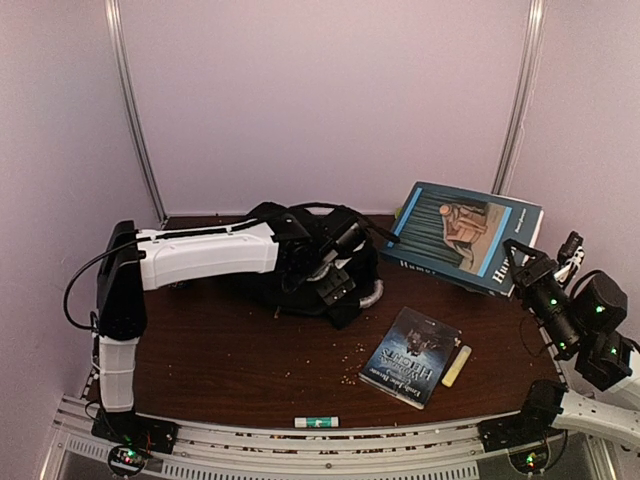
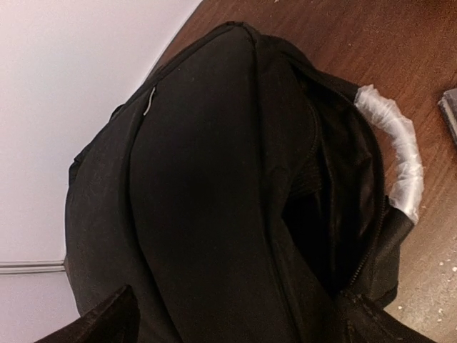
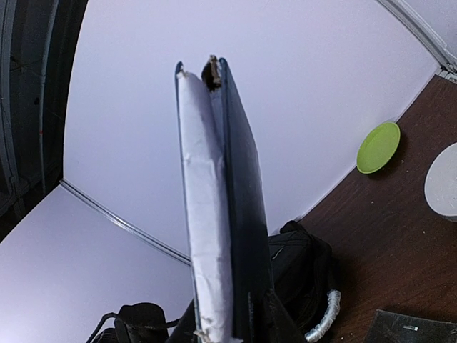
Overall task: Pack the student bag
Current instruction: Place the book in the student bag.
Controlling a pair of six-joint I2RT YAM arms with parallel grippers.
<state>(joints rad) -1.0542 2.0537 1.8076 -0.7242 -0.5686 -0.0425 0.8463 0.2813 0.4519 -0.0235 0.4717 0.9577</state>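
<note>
student bag (image 1: 290, 265): centre of the overhead view, toward the back of the table (image 1: 220, 360). Black and slumped. In the left wrist view its main compartment (image 2: 321, 214) is unzipped and gaping. Inside is dark, so I can't tell the contents. The handle (image 2: 400, 153) is wrapped in clear plastic and arcs down the right side of that view, just beside the opening.

left gripper (image 1: 335, 275): directly over the bag, jaws spread wide with nothing between them. Its fingertips (image 2: 107, 318) show at the bottom corners of the left wrist view, against the fabric. Can't tell if they touch it.

right gripper (image 1: 515, 262): right side of the overhead view, clamped on the lower right corner of the large book (image 1: 460, 235). The cover is blue with a seated figure on it. The book is off the table and tilted, upper right of frame, with its left corner near the bag's right side. The right wrist view shows it edge-on and upright, white page block on the left, dark cover on the right, top corner frayed.

Rest:
- small book (image 1: 410, 355), dark cover, lies flat, lower right of centre.
- pale yellow stick (image 1: 457, 365) is just beside the small book's right edge.
- white tube (image 1: 316, 422) with a green band lies on the tabletop just behind the grey strip at the bottom centre.
- crumbs (image 1: 350, 375) are scattered on the tabletop.
- In the right wrist view, a green plate (image 3: 378, 146) and a white round item (image 3: 443, 182) sit at the right edge, the latter cut off.
</note>
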